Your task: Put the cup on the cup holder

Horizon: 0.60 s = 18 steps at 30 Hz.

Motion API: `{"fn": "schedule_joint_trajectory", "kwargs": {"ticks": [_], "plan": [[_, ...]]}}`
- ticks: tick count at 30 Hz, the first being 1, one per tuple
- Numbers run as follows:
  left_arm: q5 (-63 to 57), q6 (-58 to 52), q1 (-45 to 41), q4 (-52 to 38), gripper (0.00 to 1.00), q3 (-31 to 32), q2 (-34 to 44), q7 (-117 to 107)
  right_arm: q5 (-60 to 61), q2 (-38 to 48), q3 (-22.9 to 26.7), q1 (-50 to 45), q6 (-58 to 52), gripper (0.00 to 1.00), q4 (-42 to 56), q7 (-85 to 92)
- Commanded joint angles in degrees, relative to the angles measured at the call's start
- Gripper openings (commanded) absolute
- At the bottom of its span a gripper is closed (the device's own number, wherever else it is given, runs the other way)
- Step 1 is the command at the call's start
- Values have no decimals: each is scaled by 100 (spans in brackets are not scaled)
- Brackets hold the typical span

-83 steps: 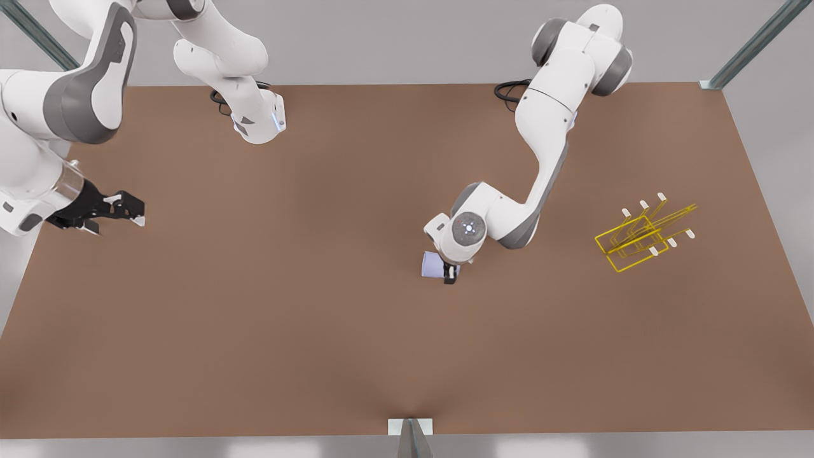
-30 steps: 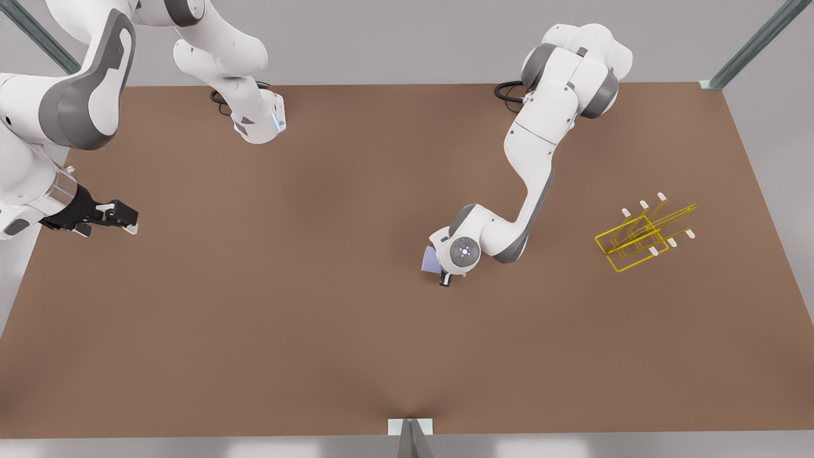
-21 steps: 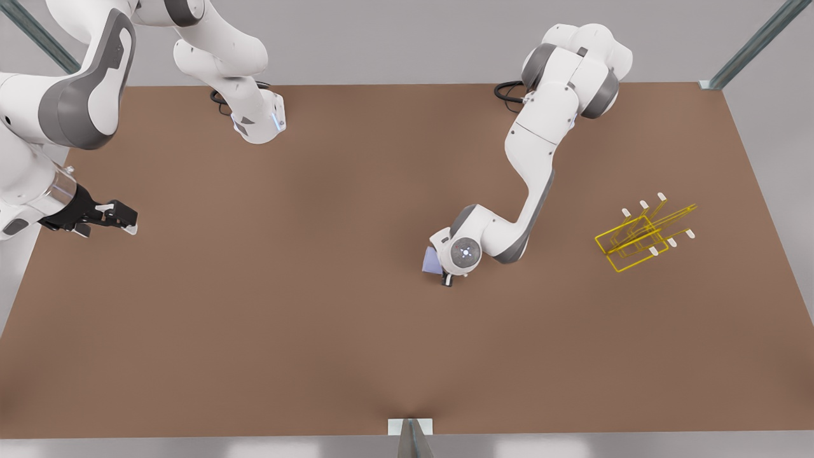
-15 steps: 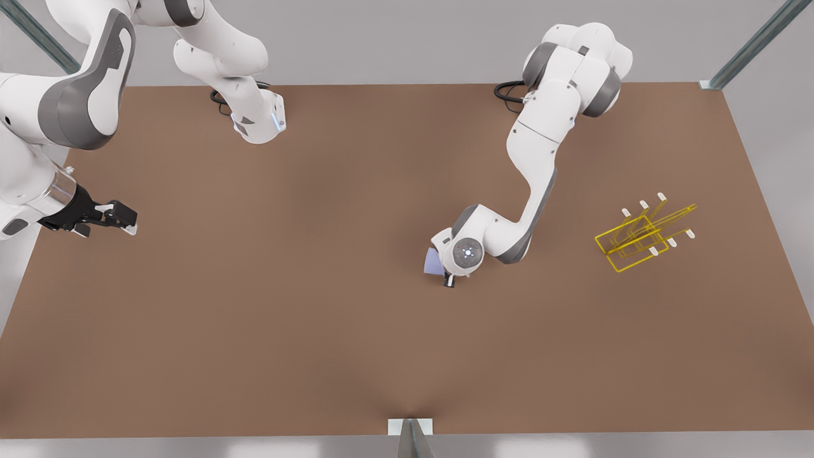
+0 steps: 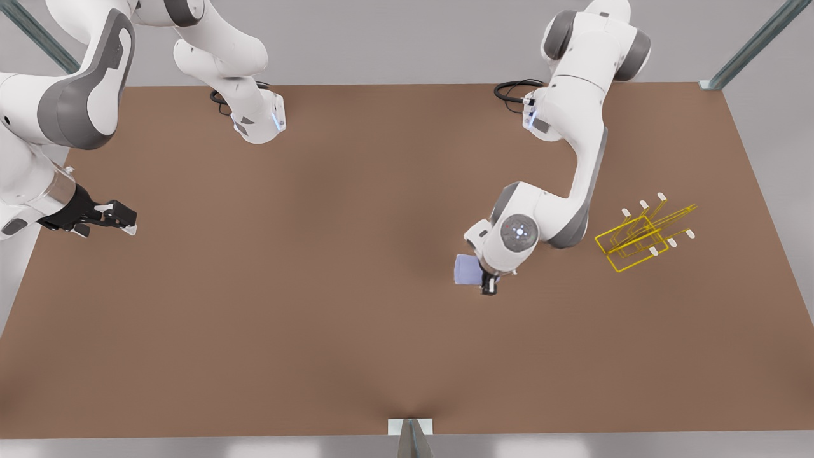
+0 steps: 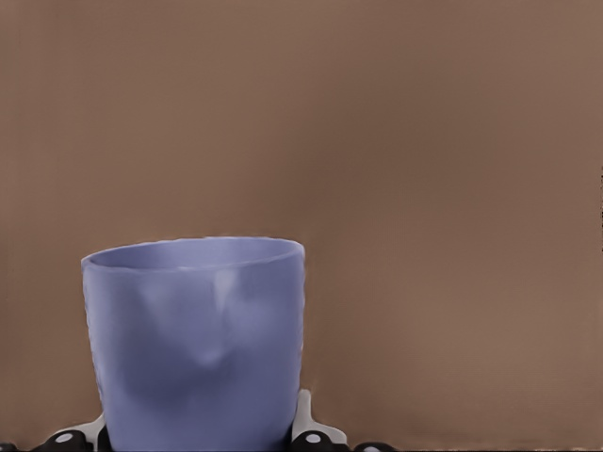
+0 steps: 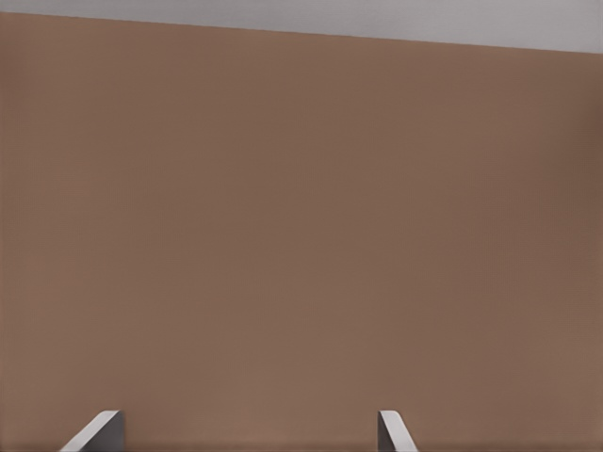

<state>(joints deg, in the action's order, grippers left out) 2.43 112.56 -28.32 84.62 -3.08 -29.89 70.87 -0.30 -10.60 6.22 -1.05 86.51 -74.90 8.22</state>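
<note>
Cup (image 5: pixel 466 270): lavender-blue, clamped between left gripper (image 5: pixel 486 284) fingers, held above table (image 5: pixel 318 286) near centre, toward front view's right. Seen close in left wrist view (image 6: pixel 198 344).
Holder (image 5: pixel 639 235): yellow wire rack, on table, well apart from cup, further right.
Right gripper (image 5: pixel 117 216): fingers spread, grasping nothing, waits over table's left edge in front view.

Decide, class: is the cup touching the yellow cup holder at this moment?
Apart. In the front view the cup, clamped in the left gripper, has bare brown table between it and the cup holder.
</note>
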Motion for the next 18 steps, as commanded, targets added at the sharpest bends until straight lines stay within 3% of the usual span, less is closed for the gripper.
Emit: {"fn": "schedule_joint_trajectory", "kwargs": {"ticks": [1, 4, 11, 18], "plan": [[-251, -1034, -6, -51, 55, -175, 238, -249, 4, 6, 2, 0, -3, 100, 28, -13], [-2052, -1746, -208, -69, 55, -140, 713, -1304, 4, 6, -6, -18, -3, 100, 28, -13], [-5480, -3610, -753, -693, 53, -122, 696, -1445, 4, 6, 2, 0, -3, 100, 28, -13], [-7203, -5007, -1377, -421, 54, -122, 291, -1041, 4, 6, 2, 0, -3, 100, 28, -13]]}}
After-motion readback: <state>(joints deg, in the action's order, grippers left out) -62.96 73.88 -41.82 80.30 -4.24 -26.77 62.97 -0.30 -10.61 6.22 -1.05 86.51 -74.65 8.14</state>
